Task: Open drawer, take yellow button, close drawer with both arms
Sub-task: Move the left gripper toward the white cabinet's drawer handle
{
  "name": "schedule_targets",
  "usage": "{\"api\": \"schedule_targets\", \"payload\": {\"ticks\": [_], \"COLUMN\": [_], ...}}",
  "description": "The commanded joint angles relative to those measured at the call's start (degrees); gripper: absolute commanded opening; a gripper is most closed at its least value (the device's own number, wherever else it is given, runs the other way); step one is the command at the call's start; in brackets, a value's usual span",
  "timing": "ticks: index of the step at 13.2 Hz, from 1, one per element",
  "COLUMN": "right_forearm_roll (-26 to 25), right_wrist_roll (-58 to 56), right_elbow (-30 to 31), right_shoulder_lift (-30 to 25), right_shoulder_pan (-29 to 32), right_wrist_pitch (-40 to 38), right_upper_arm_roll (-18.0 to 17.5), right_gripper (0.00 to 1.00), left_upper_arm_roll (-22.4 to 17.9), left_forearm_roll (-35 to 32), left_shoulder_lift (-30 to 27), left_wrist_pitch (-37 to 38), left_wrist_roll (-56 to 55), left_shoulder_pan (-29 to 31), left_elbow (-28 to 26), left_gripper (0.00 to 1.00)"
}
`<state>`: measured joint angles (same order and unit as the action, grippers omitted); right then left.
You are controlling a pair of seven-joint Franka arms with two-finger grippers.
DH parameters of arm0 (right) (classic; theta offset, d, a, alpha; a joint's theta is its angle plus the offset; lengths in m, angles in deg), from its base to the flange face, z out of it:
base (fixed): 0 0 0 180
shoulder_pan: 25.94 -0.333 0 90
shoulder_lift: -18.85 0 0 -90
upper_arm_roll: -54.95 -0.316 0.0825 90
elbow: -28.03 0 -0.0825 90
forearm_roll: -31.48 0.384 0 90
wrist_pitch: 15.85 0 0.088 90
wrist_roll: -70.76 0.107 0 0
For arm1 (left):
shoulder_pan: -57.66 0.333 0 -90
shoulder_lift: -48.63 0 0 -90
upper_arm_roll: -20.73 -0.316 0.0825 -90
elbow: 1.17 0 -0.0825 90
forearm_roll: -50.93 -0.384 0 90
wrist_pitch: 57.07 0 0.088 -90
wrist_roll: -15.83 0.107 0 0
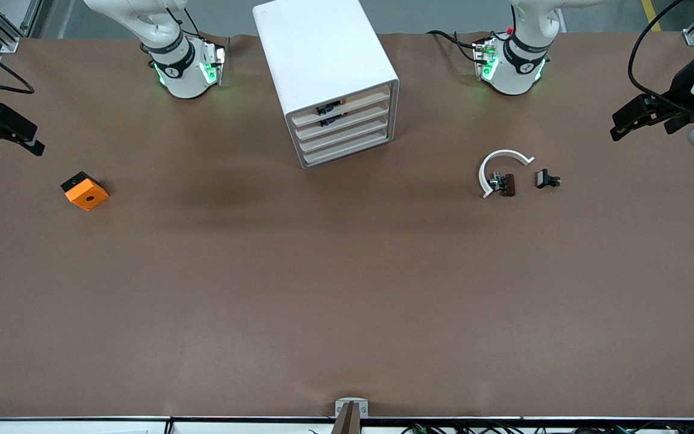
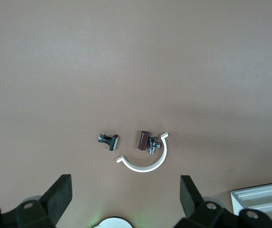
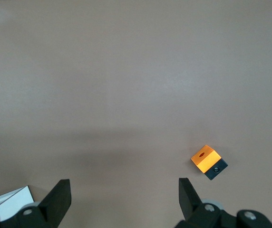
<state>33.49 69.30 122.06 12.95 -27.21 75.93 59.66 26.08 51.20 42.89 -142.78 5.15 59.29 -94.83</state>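
Note:
The white cabinet [image 1: 323,60] stands at the middle of the table near the arms' bases. Its top drawer [image 1: 342,106] is shut, like the three below it. Dark parts show through the gaps by the top drawers. The button is hidden. My left gripper [image 1: 648,129] hangs open and empty over the left arm's end of the table; its wrist view shows the fingers wide apart [image 2: 125,190]. My right gripper [image 1: 9,147] hangs open and empty over the right arm's end; its fingers are also wide apart [image 3: 121,192].
An orange square block [image 1: 84,191] with a black hole lies toward the right arm's end and shows in the right wrist view [image 3: 208,161]. A white curved strip [image 1: 503,163] and small black-brown parts [image 1: 505,184] lie toward the left arm's end.

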Motion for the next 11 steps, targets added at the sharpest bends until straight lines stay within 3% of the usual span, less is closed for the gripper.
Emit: {"api": "schedule_targets", "payload": {"ticks": [1, 6, 11], "right_forearm_roll": [-0.9, -0.8, -0.9], "right_wrist_roll": [-0.4, -0.4, 0.3], "right_elbow": [-1.6, -1.9, -5.8], "right_shoulder_lift": [0.7, 1.3, 5.7], "right_shoulder_pan": [0.0, -0.1, -4.0], "right_wrist_pitch": [-0.5, -0.5, -0.5], "right_upper_arm_roll": [-0.2, -0.3, -0.3], "right_gripper": [1.00, 1.00, 1.00], "left_upper_arm_roll": [-0.1, -0.1, 1.1], "left_forearm_roll": [-0.7, -0.8, 2.8], "left_shoulder_lift": [0.6, 8.2, 16.9], "left_wrist_pitch": [1.1, 2.7, 2.2], "left_wrist_roll": [0.4, 0.4, -1.4], "left_shoulder_pan": [0.0, 0.0, -1.0], "left_elbow": [1.4, 4.6, 4.5], "left_gripper": [1.00, 1.00, 1.00]}}
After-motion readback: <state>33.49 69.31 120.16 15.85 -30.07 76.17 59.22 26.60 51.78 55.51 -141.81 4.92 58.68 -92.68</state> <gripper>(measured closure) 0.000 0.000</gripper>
